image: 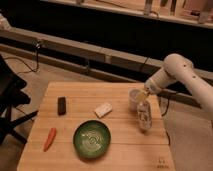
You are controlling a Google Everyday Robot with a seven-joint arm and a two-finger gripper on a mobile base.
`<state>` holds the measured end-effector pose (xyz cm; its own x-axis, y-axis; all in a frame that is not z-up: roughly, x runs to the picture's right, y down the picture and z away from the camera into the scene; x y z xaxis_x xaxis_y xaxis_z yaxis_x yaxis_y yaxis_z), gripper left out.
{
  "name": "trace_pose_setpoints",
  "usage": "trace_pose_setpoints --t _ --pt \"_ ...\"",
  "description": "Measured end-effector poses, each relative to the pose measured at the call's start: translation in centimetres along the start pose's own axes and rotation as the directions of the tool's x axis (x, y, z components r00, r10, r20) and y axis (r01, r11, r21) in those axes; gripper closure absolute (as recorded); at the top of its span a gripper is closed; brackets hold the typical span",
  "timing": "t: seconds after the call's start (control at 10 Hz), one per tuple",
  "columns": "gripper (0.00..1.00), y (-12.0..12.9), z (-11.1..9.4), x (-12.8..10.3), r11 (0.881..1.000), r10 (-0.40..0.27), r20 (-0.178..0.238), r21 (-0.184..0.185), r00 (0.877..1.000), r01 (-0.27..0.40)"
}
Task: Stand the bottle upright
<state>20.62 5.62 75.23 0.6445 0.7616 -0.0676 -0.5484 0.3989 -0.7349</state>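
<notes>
The bottle (144, 117) is slim, whitish and translucent with a printed label. It stands nearly upright near the right edge of the wooden table (125, 155), its base on or just above the top. My gripper (145, 100) comes down from the white arm (175, 70) at the upper right and is shut on the bottle's top end. The cap is hidden by the gripper.
A short white cup (133, 98) stands just left of the gripper, close to the bottle. A flat white block (103, 109) lies mid-table. A green bowl (92, 138) sits at the front, an orange carrot (50, 139) at front left, and a black block (61, 105) at left.
</notes>
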Motion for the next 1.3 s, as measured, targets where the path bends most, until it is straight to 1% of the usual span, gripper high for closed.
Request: trace_pose_setpoints --t 0.1,0.3,0.4,0.5,0.8,1.1,1.2,1.3 --pt "0.90 0.0 -0.3 0.0 1.000 -0.008 0.017 -0.004 1.000 0.008" --pt "0.90 0.2 -0.9 -0.2 0.999 -0.035 0.066 -0.011 0.997 0.036" --pt "0.90 0.3 -1.1 -0.4 0.998 -0.056 0.094 -0.011 0.994 0.057" --pt "0.90 0.4 -1.2 -0.4 0.996 -0.087 0.125 -0.002 0.988 0.088" --pt "0.90 0.5 -0.7 -0.2 0.990 -0.141 0.160 0.015 0.977 0.141" --pt "0.90 0.3 -0.3 0.5 0.987 -0.161 0.194 0.012 0.968 0.161" --pt "0.86 0.2 -0.3 0.6 0.987 -0.160 0.211 0.007 0.964 0.162" --pt "0.75 0.1 -0.3 0.8 0.987 -0.155 0.231 -0.008 0.960 0.161"
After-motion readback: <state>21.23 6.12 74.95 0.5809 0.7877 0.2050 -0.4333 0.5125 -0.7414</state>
